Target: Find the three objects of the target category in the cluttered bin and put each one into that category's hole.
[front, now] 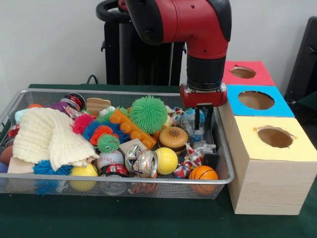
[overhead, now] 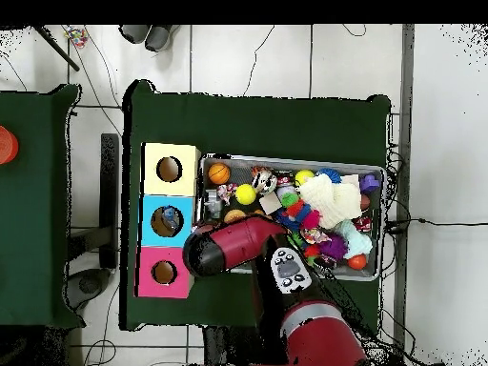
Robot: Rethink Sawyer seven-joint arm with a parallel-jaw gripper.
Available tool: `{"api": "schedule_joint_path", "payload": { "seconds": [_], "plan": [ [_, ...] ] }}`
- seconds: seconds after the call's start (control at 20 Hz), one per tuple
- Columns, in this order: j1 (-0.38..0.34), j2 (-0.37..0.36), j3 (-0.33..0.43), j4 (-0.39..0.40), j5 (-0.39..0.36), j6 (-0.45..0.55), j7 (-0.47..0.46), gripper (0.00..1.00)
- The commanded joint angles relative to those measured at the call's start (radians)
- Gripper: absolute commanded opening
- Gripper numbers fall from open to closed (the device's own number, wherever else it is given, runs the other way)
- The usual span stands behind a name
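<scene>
The wire mesh bin is full of toys; it also shows in the overhead view. My gripper hangs from the red arm and reaches down into the bin's far right corner, open. A see-through wrinkly bottle lies just left of it, close to or touching it. Another see-through crumpled bottle lies inside the blue-topped hole. A third bottle is not visible. The red-topped hole is the farthest box; in the overhead view it is beside the arm, which hides the gripper.
The blue-topped hole and the yellow-topped hole stand in line right of the bin. In the bin lie a cream knitted cloth, a green spiky ball, a burger toy, a small basketball and an orange brick.
</scene>
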Motion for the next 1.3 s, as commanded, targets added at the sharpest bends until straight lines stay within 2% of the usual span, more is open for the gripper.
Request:
{"api": "schedule_joint_path", "payload": {
  "seconds": [0.05, 0.6, 0.8, 1.05, 1.3],
  "plan": [
    [0.024, 0.044, -0.026, -0.089, -0.020, -0.033, 0.067, 0.00],
    [-0.040, 0.043, 0.020, -0.066, -0.021, -0.020, 0.008, 0.00],
    [-0.083, 0.036, 0.051, -0.048, -0.032, -0.004, -0.037, 0.00],
    [-0.176, -0.006, 0.120, 0.017, -0.047, 0.033, -0.115, 0.00],
    [-0.245, -0.061, 0.145, 0.105, -0.066, 0.075, -0.149, 0.00]
  ]
}}
